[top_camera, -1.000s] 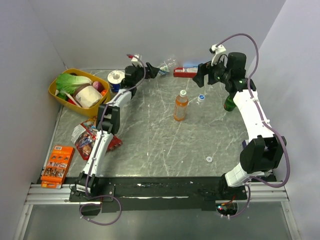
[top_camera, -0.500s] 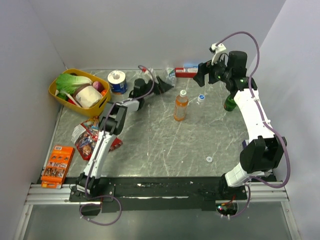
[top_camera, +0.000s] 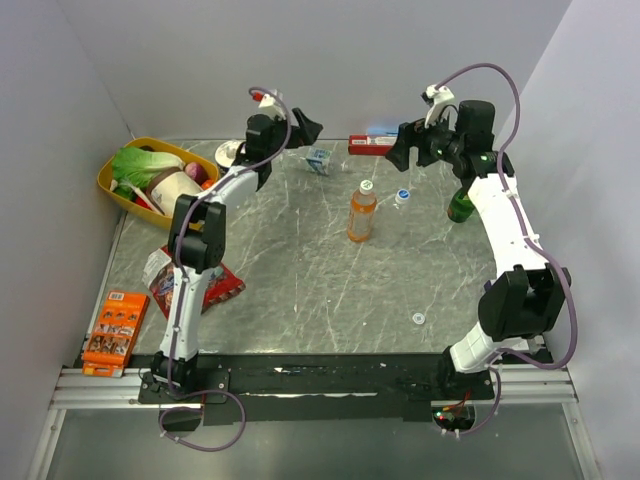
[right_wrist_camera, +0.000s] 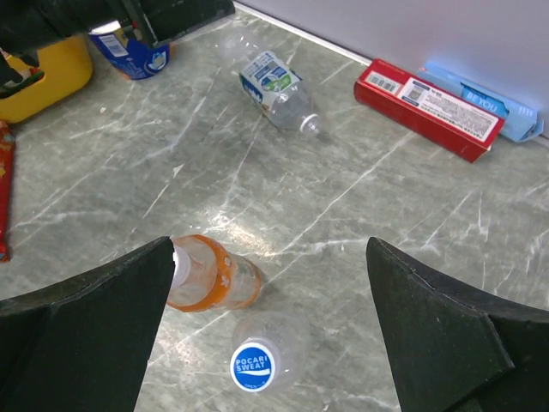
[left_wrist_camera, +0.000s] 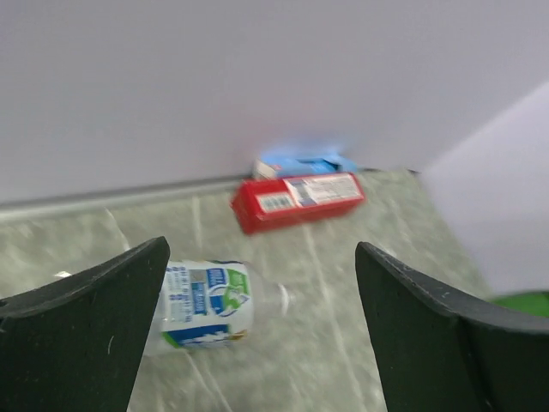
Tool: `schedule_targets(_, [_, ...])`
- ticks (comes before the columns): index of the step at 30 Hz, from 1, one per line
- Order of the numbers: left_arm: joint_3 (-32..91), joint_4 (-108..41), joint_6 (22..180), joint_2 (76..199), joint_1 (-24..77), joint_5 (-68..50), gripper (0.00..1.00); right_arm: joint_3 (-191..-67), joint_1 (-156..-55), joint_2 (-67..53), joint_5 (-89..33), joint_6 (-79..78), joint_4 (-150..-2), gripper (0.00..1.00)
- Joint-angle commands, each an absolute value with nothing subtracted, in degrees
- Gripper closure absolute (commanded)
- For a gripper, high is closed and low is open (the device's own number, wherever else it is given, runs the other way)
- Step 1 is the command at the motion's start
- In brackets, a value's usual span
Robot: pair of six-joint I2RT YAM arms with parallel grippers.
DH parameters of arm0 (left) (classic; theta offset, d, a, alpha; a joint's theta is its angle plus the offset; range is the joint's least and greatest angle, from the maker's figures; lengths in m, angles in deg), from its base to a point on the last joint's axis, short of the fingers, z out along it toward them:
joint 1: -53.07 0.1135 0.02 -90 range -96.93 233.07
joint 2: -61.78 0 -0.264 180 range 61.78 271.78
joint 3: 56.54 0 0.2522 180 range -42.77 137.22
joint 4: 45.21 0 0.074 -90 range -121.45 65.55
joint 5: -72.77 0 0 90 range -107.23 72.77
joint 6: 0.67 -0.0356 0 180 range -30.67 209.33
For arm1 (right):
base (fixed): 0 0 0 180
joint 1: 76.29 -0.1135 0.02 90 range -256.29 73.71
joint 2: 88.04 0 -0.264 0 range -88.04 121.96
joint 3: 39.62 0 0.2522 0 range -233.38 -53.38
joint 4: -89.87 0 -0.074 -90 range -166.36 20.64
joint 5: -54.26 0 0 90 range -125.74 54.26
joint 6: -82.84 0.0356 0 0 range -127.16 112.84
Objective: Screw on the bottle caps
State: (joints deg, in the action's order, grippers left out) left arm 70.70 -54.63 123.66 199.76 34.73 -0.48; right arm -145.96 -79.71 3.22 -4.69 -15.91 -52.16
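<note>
The orange-drink bottle stands upright mid-table with a white cap on top; the right wrist view shows this bottle too. Beside it stands a small clear bottle with a blue cap. The water bottle lies on its side near the back, its neck bare. A loose white cap lies near the front right. My left gripper hangs open above and behind the water bottle. My right gripper is open above the two standing bottles, holding nothing.
A red box and a blue box lie along the back wall. A dark green glass bottle stands at the right. A yellow basket of food, a blue can and snack packets fill the left side.
My left arm swung about and now stands raised at the back. The water bottle shifted left and nearer and now lies free on the table. The right arm held still.
</note>
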Motion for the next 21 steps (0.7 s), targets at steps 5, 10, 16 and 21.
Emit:
schedule_targets(5, [96.3,-45.4,90.0,211.7,30.4,-4.2,0.04,-145.1,-77.5,1.2,-3.1,-12.1,-56.0,0.01])
schedule_targets(10, [100.7,-44.0,88.9,219.1,32.8,-8.4,0.04,-142.4,-77.1,-0.2,-3.7,-12.1,-56.5,0.01])
schedule_targets(16, [103.7,-41.6,96.1,223.0,34.2,-4.8,0.04,-140.7,-76.6,-1.5,-4.0,-12.3,-56.0,0.01])
schedule_targets(21, [105.2,-37.3,94.1,223.5,34.0,-1.1,0.04,-139.9,-74.9,-0.9,-4.0,-11.9,-56.2,0.01])
